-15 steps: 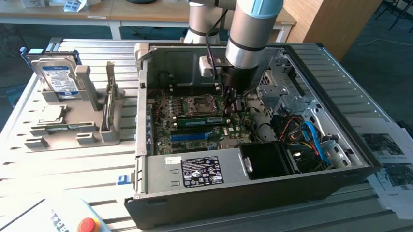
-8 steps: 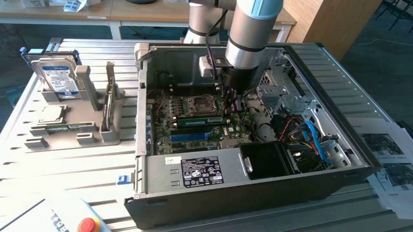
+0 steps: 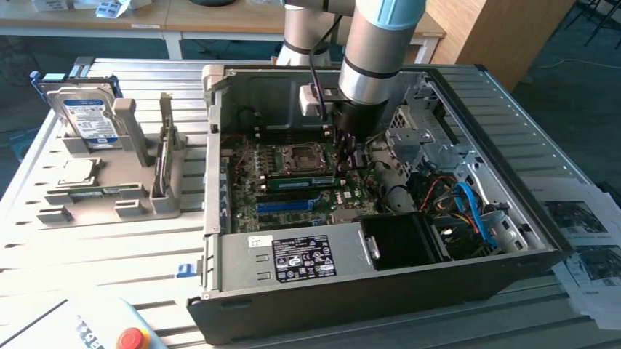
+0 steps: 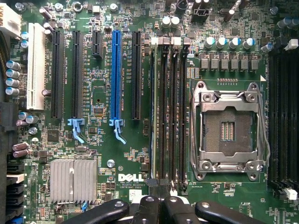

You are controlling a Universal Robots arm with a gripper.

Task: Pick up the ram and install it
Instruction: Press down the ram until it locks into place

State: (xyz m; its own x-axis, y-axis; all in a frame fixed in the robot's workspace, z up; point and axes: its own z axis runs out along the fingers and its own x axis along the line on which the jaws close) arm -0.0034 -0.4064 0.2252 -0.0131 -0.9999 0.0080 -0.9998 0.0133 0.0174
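The arm (image 3: 379, 43) reaches steeply down from above, its wrist nearly vertical, and the gripper (image 4: 156, 205) at its tip points straight downward with its dark fingers (image 4: 145, 210) pressed together.

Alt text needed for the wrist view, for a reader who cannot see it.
Seen from above, the shut gripper hangs over a green motherboard, in line with a row of dark memory slots where the ram stands edge-on. An empty processor socket lies beside them, a blue slot opposite.
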